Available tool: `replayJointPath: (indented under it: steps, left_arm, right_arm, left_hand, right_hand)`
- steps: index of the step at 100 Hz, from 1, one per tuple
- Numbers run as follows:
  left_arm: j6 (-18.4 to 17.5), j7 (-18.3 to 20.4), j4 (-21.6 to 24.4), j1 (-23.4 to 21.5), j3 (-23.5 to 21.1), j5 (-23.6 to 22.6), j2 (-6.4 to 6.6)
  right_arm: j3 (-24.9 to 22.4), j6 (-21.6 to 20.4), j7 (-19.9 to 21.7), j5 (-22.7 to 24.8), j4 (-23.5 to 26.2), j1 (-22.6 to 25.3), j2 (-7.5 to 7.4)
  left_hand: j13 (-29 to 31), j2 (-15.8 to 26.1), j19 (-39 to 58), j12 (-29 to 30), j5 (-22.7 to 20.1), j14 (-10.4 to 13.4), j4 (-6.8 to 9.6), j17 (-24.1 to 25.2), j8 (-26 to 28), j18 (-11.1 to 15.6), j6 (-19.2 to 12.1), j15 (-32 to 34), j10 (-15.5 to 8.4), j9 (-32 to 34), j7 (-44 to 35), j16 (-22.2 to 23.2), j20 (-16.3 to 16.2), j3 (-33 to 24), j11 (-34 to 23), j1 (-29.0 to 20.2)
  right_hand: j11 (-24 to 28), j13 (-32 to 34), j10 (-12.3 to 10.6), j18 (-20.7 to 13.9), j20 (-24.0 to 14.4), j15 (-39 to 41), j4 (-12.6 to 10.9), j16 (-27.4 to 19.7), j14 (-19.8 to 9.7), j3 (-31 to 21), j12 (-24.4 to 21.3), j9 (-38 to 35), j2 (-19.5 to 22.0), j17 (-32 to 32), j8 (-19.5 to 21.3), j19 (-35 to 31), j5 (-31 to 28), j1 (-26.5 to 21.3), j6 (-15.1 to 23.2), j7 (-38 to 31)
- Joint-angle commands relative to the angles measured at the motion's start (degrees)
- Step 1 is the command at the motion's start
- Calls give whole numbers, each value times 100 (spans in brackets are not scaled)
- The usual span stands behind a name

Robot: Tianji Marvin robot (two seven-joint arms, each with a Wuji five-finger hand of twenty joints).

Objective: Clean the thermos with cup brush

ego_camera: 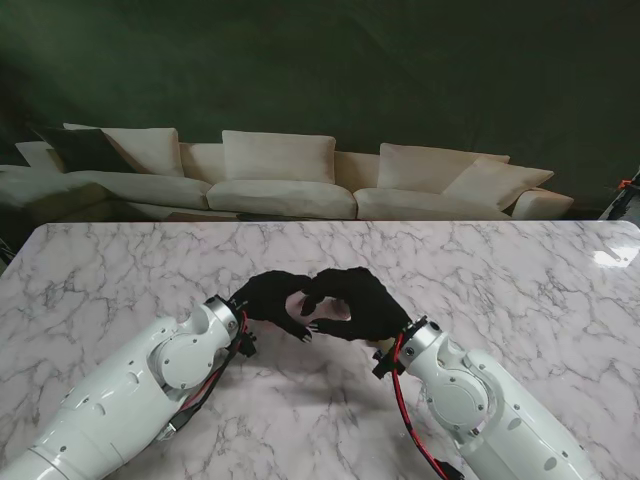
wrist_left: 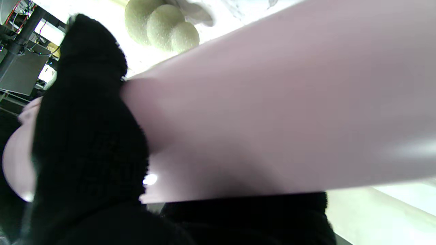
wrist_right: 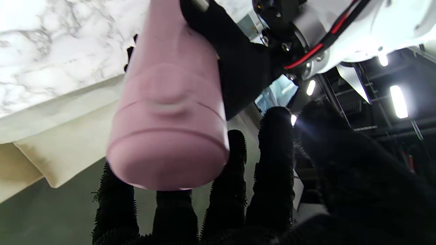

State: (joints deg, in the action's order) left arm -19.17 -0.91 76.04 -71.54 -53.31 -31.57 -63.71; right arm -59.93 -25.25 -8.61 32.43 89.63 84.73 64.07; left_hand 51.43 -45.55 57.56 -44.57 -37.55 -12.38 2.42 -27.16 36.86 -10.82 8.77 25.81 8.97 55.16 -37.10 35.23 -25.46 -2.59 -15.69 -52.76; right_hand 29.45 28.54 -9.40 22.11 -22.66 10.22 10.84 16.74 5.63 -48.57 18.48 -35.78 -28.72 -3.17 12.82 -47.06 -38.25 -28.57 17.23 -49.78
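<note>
Left hand (ego_camera: 268, 298) grips my pink thermos (wrist_right: 170, 112); right hand (ego_camera: 358, 300) cups its end, fingers spread. Cup brush visible on the table, so next I judge fetching it.

Both white arms rise from the near corners of the tabletop (ego_camera: 120, 270) and converge toward its middle, forearms angled inward. The left hand (ego_camera: 268, 296) and the right hand (ego_camera: 358, 300), both in black gloves, meet there with fingertips touching or nearly so. The left hand's fingers (wrist_left: 88, 136) are wrapped around the pink thermos (wrist_right: 170, 112), holding it. The right hand's fingers (wrist_right: 272, 163) are extended and slightly spread, lying alongside the thermos's end rather than closed on it.
</note>
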Motion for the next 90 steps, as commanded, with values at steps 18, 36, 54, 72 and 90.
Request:
replayJointPath:
  steps: [18, 36, 54, 72, 90]
  left_arm:
    - [-165, -94, 157, -51, -132, -6, -62]
    - [-302, -142, 281, -197, -274, -55, -47]
    - [-392, -195, 381, -303, -369, -113, -39]
    - [-407, -207, 378, -275, -345, -133, -41]
    - [-418, -212, 370, -243, -308, -156, -42]
  right_arm:
    - [-188, -405, -797, 229, -30, 185, 216]
    - [-611, 224, -1072, 661, 403, 520, 197]
    - [-948, 1422, -362, 770, 958, 871, 61]
    - [-897, 2135, 289, 951, 1256, 919, -51]
    - [-621, 2423, 569, 885, 1272, 708, -75]
  left_hand:
    - [593, 2854, 847, -144, -446, 476, -40, -283, 191, 677, -830, 1007, -129, 132, -633, 350, -367, -1504, -146, -2069]
    - [589, 2855, 841, -151, -435, 483, -43, -280, 196, 689, -837, 1003, -182, 130, -650, 355, -371, -1525, -156, -2051]
    - [570, 2854, 823, -158, -411, 486, -53, -259, 189, 682, -825, 990, -244, 117, -649, 354, -371, -1537, -154, -2055]
    - [557, 2859, 816, -161, -397, 492, -55, -251, 190, 690, -829, 983, -244, 107, -655, 351, -372, -1540, -155, -2052]
    - [560, 2865, 824, -161, -393, 498, -51, -256, 190, 691, -826, 992, -243, 108, -660, 352, -378, -1544, -160, -2047]
  right_hand:
    - [-577, -315, -358, -438, 143, -337, -191, -542, -894, -212, -353, 699, 402, 73, -225, 65, 738, 186, 428, 688]
    - [-377, -762, 1053, -656, 95, -176, -639, -556, -99, 946, -346, 2004, 934, 10, 396, -173, 1984, 1049, -809, 1725]
    - [-144, 3, 1491, -709, -355, 565, -636, -80, 477, 1750, -342, 2281, 1005, -1045, 328, -1369, 2693, 1825, -1693, 2314]
    - [203, 2108, 1715, -604, -952, 2276, -623, 900, 659, 1556, -192, 1866, 979, -3240, 441, -3197, 2717, 2335, -1957, 2488]
    - [1049, 3686, 1848, -1078, -589, 3747, -651, 1419, 385, 1602, 176, 1254, 945, -4983, 674, -4658, 2200, 1996, -2132, 2146]
